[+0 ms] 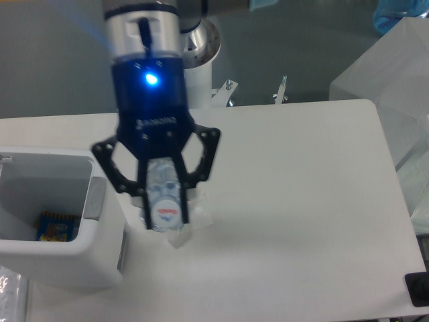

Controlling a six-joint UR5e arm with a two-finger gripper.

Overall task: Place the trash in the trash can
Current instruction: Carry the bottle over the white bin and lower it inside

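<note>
1. The desk [301, 201] is sitting under everything, and the gripper [164, 216] is hanging above it, so a slip here is landing the bottle back on it.
2. The trash can [60, 261] is sitting to the gripper's left, not yet underneath. Letting go now is probably missing the opening or clipping the rim.
3. The wrapper [194, 218] is peeking out right behind the gripper, waiting its turn.
4. The gripper is clamping its fingers on the crushed bottle [165, 198], cap end toward the camera. Squashed plastic is looking slippery to me.
</note>
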